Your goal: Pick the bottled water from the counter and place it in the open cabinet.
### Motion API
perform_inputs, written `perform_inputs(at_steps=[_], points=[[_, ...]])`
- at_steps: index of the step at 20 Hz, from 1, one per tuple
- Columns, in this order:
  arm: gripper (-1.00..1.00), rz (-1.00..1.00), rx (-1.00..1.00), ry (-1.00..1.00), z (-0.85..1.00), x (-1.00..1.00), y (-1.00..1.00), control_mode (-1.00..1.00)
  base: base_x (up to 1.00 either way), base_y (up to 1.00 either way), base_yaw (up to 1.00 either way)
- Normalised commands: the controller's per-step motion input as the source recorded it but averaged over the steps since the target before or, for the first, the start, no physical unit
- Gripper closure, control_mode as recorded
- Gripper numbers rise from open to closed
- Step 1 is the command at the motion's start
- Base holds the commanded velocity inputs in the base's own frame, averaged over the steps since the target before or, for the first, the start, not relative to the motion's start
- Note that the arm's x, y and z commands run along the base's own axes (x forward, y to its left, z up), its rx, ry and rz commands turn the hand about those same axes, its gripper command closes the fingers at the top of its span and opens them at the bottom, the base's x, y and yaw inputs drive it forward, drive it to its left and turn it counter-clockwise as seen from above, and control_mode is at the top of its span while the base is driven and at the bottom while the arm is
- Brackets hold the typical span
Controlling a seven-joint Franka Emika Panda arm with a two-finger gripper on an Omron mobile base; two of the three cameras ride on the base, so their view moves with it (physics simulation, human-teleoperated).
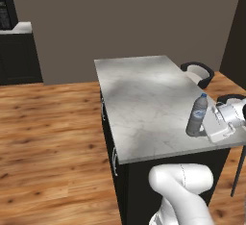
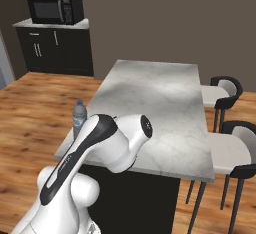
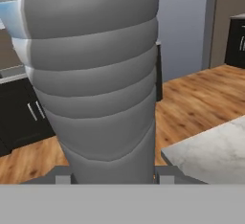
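The bottled water (image 1: 197, 115) is seen upright near the corner of the marble tabletop (image 1: 139, 99), with the claw (image 1: 211, 125) brought right against its lower body; whether it is gripped cannot be told. Placing in the cabinet appears still to be done. Beyond the tabletop lie wooden floor (image 1: 53, 123), two stools (image 2: 225, 90) and a microwave (image 2: 54, 9).

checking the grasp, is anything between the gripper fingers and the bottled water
Nothing shows between them: in the hand view the bottled water rises right at the gripper, and the left base view shows the hand against it.
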Motion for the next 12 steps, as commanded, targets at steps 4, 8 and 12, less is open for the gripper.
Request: perform_inputs(at_steps=[4,8,12], points=[[1.0,0.0,0.0,0.0,0.0,0.0,0.0,1.0,0.04,0.02,-0.17],[1.0,0.0,0.0,0.0,0.0,0.0,0.0,1.0,0.06,0.15,-0.39],[1.0,0.0,0.0,0.0,0.0,0.0,0.0,1.0,0.17,0.35,-0.49]])
